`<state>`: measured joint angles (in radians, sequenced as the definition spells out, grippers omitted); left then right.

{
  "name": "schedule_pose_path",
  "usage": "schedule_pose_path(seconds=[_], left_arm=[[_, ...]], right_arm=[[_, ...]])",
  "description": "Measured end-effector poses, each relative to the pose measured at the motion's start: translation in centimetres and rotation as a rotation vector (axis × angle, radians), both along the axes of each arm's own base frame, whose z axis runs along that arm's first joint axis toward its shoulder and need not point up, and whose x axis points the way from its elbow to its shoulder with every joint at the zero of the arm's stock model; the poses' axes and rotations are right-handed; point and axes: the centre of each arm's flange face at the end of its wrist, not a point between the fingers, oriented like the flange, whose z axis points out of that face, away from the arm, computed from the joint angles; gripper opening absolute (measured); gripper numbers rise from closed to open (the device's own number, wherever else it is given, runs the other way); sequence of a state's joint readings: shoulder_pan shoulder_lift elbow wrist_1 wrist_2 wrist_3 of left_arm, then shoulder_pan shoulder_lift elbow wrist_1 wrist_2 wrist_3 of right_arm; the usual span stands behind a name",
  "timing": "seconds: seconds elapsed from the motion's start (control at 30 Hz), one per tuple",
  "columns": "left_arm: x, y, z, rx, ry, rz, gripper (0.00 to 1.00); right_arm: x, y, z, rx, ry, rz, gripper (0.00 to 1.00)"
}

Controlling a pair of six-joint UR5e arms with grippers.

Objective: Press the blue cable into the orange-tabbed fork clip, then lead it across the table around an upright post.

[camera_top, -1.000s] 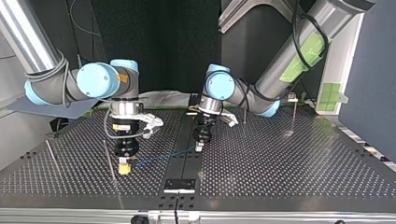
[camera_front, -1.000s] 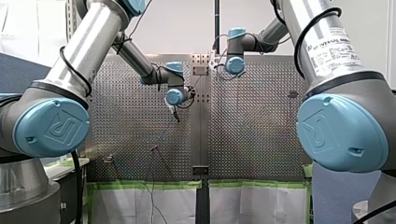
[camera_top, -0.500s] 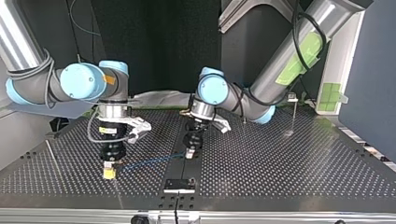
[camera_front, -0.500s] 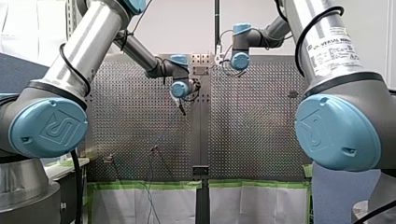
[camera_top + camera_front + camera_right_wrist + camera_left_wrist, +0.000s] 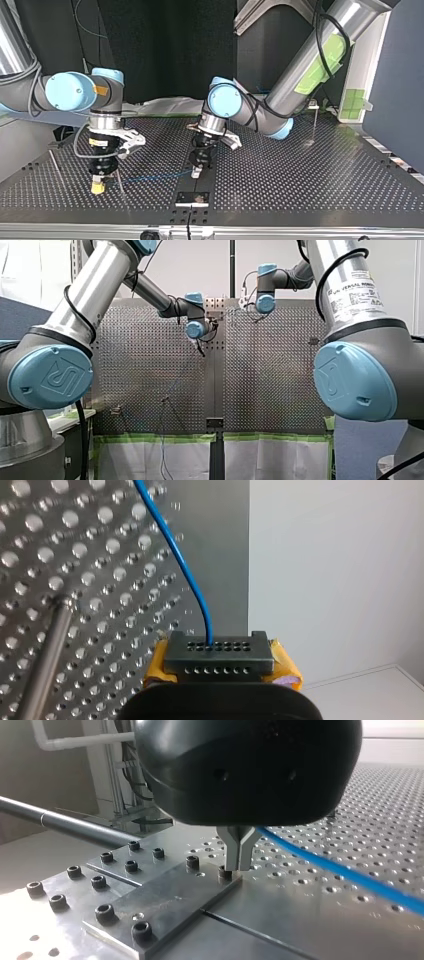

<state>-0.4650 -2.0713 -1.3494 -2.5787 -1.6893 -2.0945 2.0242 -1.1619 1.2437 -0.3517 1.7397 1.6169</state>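
Tension risk: thin blue cable (image 5: 350, 875), pinched by yellow-padded right gripper (image 5: 98, 189) and metal-fingered left gripper (image 5: 196, 173), could yank free rounding slim upright steel post (image 5: 119, 181).

The blue cable (image 5: 350, 876) partly hides behind my left end effector (image 5: 239, 867).

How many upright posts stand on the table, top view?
3 posts: one near the view's left edge, one beside my right gripper, one at far right. More may be hidden.
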Motion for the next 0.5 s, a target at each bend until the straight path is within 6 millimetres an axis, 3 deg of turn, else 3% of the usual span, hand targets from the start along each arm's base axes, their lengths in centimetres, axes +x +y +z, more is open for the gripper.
schedule_pose_path(seconds=[0.23,0.5], left_arm=[[0.2,-0.3,0.5,-0.047,0.006,-0.027,0.00],[1.5,-0.1,2.8,-0.120,-0.019,-0.059,0.00]], right_arm=[[-1.5,-0.9,-0.1,0.011,0.005,-0.024,0.00],[-2.7,-1.6,-0.3,0.024,0.011,-0.045,0.00]])
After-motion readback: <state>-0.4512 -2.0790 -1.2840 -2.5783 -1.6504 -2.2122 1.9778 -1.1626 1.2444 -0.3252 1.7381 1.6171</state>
